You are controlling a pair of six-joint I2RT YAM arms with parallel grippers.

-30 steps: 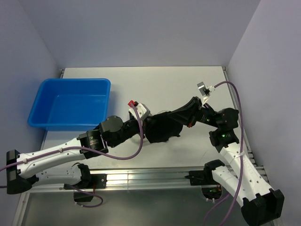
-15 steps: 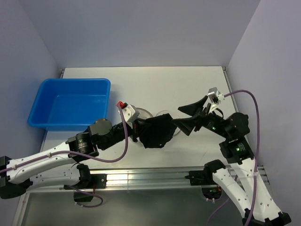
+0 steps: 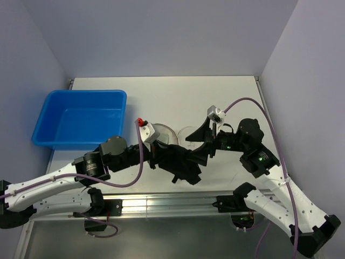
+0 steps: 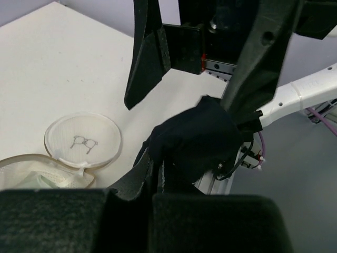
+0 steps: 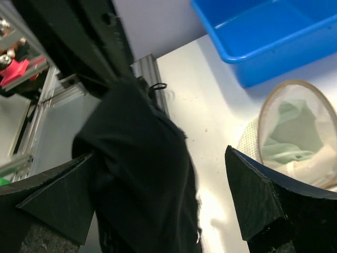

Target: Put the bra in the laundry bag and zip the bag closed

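The laundry bag (image 5: 316, 174) lies open on the table, its tan rim framing the pale bra (image 5: 289, 134) inside. In the left wrist view the bag (image 4: 31, 161) sits at the lower left with its round mesh lid (image 4: 83, 139) flapped open beside it. My left gripper (image 4: 158, 166) is shut on a black cloth (image 4: 195, 134), held high above the table near the front edge. My right gripper (image 5: 160, 155) is open wide, one finger on each side of that cloth (image 5: 137, 179) without pinching it. From above, the right gripper (image 3: 197, 144) hovers over the cloth (image 3: 183, 164).
A big blue plastic tub (image 3: 81, 116) stands at the left of the table. The aluminium rail (image 3: 172, 204) runs along the near edge, under the black cloth. The bag (image 3: 164, 131) lies between the two arms.
My right gripper let go of the black cloth, opened wide, swung away right, then came back left over it. The left gripper drew the cloth toward the near edge.
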